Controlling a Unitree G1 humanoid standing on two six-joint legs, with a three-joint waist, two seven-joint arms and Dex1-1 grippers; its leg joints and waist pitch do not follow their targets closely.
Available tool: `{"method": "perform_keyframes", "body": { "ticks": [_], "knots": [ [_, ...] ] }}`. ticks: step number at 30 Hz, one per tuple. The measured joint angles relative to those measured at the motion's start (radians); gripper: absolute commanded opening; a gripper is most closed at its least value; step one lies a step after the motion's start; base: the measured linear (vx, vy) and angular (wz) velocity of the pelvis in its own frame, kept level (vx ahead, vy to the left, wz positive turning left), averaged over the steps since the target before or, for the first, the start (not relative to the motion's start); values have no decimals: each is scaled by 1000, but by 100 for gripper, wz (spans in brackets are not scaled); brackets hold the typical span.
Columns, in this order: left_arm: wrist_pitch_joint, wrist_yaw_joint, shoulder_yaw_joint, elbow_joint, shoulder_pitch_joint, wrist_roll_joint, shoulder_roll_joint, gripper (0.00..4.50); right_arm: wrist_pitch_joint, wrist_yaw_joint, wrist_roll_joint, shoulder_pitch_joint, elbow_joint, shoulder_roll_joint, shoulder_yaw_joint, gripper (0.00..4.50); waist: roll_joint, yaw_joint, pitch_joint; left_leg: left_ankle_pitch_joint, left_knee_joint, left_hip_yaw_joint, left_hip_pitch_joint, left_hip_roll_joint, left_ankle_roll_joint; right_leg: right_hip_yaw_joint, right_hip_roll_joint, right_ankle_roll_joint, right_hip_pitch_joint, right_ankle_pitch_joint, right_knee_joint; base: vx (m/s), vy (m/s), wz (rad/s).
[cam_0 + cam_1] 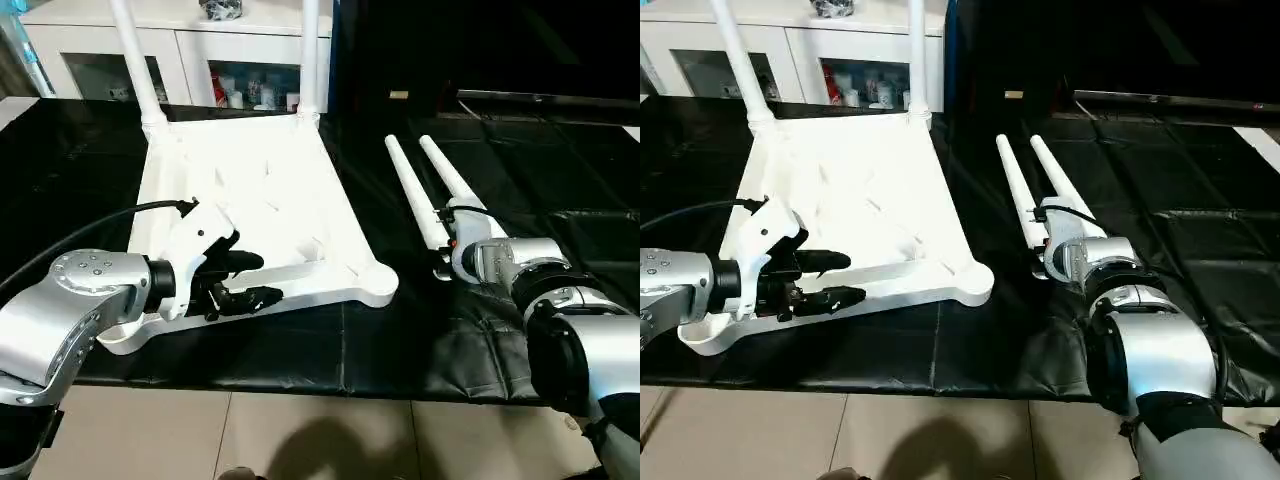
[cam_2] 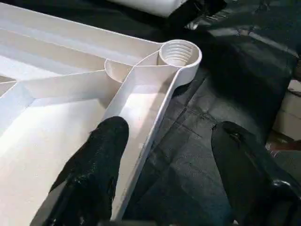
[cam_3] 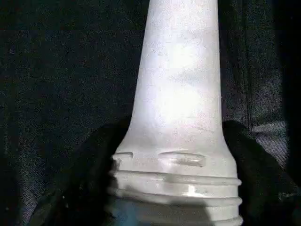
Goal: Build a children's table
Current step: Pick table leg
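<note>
A bench (image 1: 450, 340) under a black cover is carrying everything. No writing or brand can be read anywhere.

The white table top (image 1: 250, 215) is lying upside down on the robot's left half of the bench, ribbed underside facing up. Two white legs are already standing upright in its far corner sockets, the far-left leg (image 1: 133, 55) and the far-right leg (image 1: 309, 55). The near-right corner socket (image 2: 178, 52) is sitting empty, its inner thread showing.

Behind the bench a white cabinet (image 1: 185, 60) with glass doors is holding small colourful items, too small to identify.

Two loose legs are lying side by side on the cover to the right of the top, narrow ends pointing away: the inner leg (image 1: 410, 190) and the outer leg (image 1: 450, 180).

The left claw (image 1: 240, 282) is hovering at the top's near edge, fingers (image 2: 96, 165) spread apart, one over the underside and one past the rim, gripping nothing.

The right claw (image 3: 174, 188) is reaching the thick threaded end of the inner leg, with a finger on each side of it; whether it is clamping cannot be told.
</note>
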Motion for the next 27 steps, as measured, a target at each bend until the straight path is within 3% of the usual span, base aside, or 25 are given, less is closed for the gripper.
{"method": "perform_keyframes", "body": {
  "ticks": [6, 11, 17, 20, 22, 27],
  "knots": [
    [-27, 37, -10, 64, -46, 10, -59, 328, -41, -10, 48, -1, 3, 0, -49, 283, 3, -1, 1, 0, 0, 0, -1, 0, 0, 0, 0, -1, -1, 1, 0, 0, 0, 0],
    [-70, 122, -10, 176, -117, 42, -171, 328, -158, 29, 128, -2, -17, 3, -132, 281, 7, -2, 3, 0, 0, 0, -2, 0, 0, 0, 0, -2, -2, 1, 0, 0, 0, 0],
    [-103, 210, -4, 270, -167, 51, -277, 328, -193, 77, 244, 14, -75, 22, -235, 280, 8, -2, 3, 0, 0, 1, -5, 0, 0, 0, 0, -2, -3, 1, -1, 0, 0, 0],
    [-117, 257, 4, 320, -192, 56, -338, 328, -199, 135, 300, 28, -99, 46, -272, 280, 8, -4, 4, 0, 0, 1, -5, 0, 0, -1, 0, -2, -3, 1, -1, 0, 0, 0],
    [-140, 316, 46, 386, -233, 52, -425, 328, -187, 248, 375, 83, -193, 75, -307, 280, 8, -2, 4, 0, 1, 1, -5, 0, 1, -1, 0, -2, -3, 1, -2, 0, 0, 0],
    [-166, 433, 180, 528, -329, -33, -578, 361, -66, 407, 505, 229, -491, 133, -296, 280, 8, 6, 3, 0, 1, 0, -5, 0, 1, -2, 0, -2, 0, 1, -3, 0, 0, 0]
  ]
}}
